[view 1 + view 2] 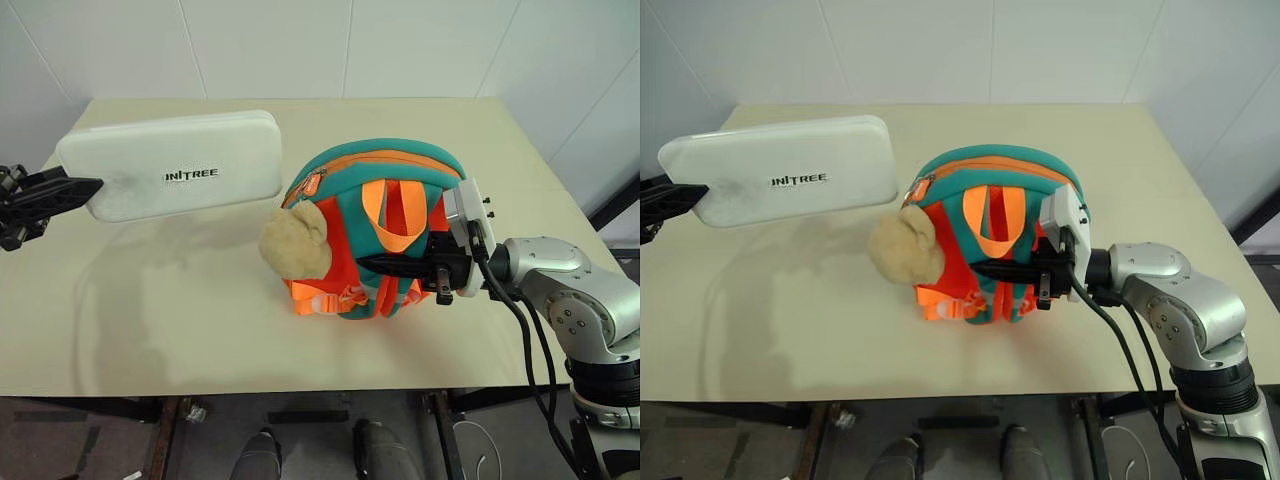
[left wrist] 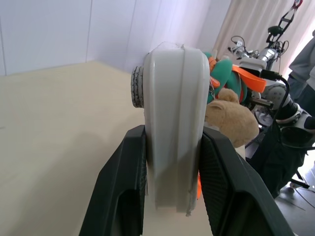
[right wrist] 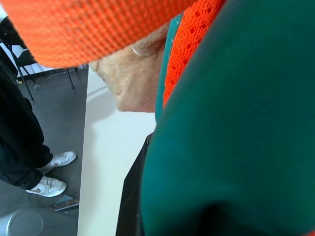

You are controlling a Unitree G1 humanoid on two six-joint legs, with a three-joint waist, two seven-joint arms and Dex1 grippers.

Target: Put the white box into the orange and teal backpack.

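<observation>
The left gripper (image 1: 88,186) holds the white box (image 1: 175,162) by one short end, its jaws pinching the box's broad faces from both sides — the left wrist view shows a black finger pressed against each face. The box hangs on edge above the cream surface (image 1: 180,320), lettering toward me, its free end reaching toward the orange and teal backpack (image 1: 375,225) and stopping just short of the teal top. Held this way, the long free end can probably lead into an opening while the gripper stays outside.

The right gripper (image 1: 375,264) comes in level from the robot's right, its jaws pressed together on the backpack's straps at mid-height; the right wrist view is crowded with teal fabric and orange webbing right at the finger. This grip most likely serves to keep the soft pack upright and steady — and perhaps to tug the mouth apart.

The backpack stands near the middle of the surface, its beige plush (image 1: 296,243) hanging on the side facing the box. The zipper line along the top arch looks nearly closed from above; no gap wide enough to show the inside is visible, so I cannot tell what it holds. The box is still wholly outside.
</observation>
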